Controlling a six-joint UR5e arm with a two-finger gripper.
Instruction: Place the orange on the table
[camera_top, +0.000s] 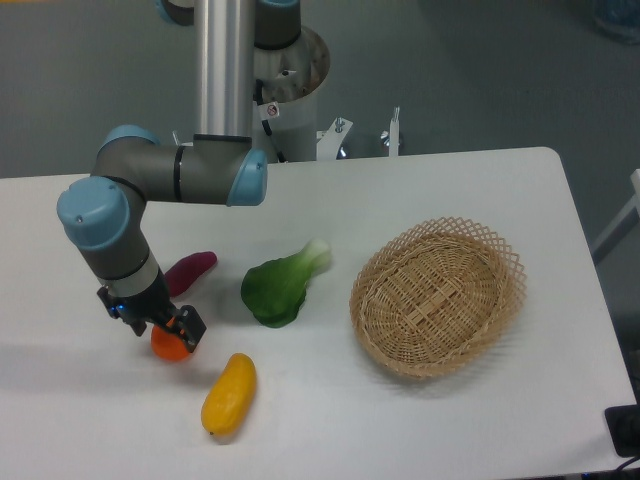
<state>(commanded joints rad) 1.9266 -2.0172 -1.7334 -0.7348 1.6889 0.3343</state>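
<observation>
The orange (169, 346) is small, round and bright, at the left of the white table (330, 420). It sits low, at or touching the tabletop. My gripper (166, 328) points down over it with a black finger on each side. The jaws are wide open over the orange, and the gripper body hides its top. The arm's blue-capped joints rise above and to the left.
A yellow-orange mango-like fruit (229, 394) lies just right of and in front of the orange. A purple vegetable (190, 270) lies behind the gripper. A green leafy vegetable (282, 283) is at the centre. A wicker basket (437, 295) stands at the right.
</observation>
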